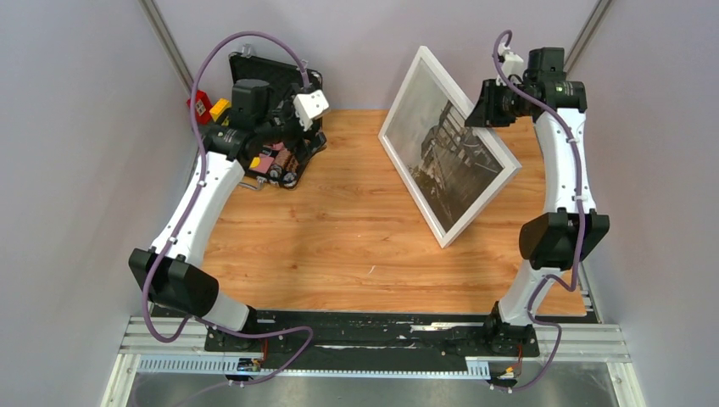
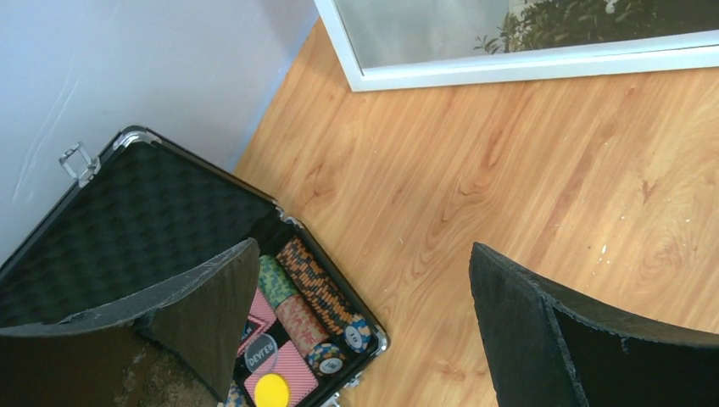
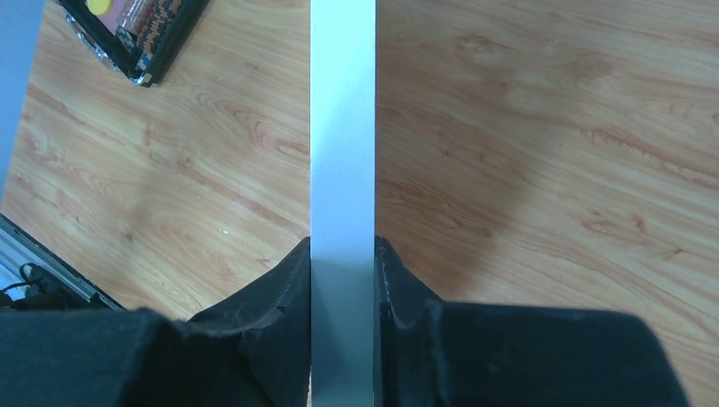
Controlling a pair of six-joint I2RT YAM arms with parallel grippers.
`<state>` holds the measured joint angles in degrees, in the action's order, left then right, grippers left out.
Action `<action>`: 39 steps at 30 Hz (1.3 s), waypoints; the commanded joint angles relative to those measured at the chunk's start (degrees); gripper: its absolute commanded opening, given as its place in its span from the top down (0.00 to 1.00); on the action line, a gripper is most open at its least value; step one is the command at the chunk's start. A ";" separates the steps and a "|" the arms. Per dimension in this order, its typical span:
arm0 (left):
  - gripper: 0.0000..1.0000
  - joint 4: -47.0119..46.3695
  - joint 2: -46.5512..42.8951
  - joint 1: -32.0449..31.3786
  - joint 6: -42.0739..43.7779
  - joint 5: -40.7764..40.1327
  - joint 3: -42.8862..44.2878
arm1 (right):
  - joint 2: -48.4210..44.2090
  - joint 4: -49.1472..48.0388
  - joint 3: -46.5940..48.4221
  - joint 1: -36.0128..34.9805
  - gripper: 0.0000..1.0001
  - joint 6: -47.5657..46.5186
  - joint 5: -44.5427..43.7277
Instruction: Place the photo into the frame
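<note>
Frame [image 1: 418,192] is being pinched at its rim by the narrowly parted right gripper [image 3: 343,280], tilted up at upper centre-right with photo [image 1: 449,153] showing in it, and is likely best being lowered flat slowly, with the wide-open, empty left gripper [image 2: 363,254] parked at upper left.

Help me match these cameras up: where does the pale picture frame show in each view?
Top external: frame tilted up on its edge, right of centre.
Left wrist: one frame corner along the top edge.
Right wrist: an edge-on white strip down the middle, pinched between the right fingers.
Shared landmark: the black case, in all three views.
</note>
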<state>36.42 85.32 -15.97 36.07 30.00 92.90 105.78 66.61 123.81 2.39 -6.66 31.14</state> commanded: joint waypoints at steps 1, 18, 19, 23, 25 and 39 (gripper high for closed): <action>0.00 0.92 -1.70 0.36 0.39 2.02 -0.93 | 0.29 -4.94 2.34 3.77 1.00 3.70 4.59; 0.00 0.19 0.10 0.32 -0.83 4.31 -3.02 | 1.83 -12.45 -11.65 13.31 1.00 9.75 13.93; 0.00 0.04 0.13 0.32 -1.01 4.43 -3.11 | 1.68 -13.24 -13.24 13.74 1.00 10.14 14.85; 0.00 -0.25 0.71 0.32 -1.38 4.71 -3.30 | 0.16 -19.03 -22.61 14.96 1.00 12.51 19.85; 0.00 -0.30 1.11 0.33 -1.56 4.88 -3.36 | -0.82 -22.51 -27.27 15.45 1.00 13.96 21.77; 0.00 0.18 3.08 0.32 -3.38 6.51 -3.12 | -8.53 -59.02 -65.56 16.77 0.90 28.66 30.65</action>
<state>37.47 88.05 -15.97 34.54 34.57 89.60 100.95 21.19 65.63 19.57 18.15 60.80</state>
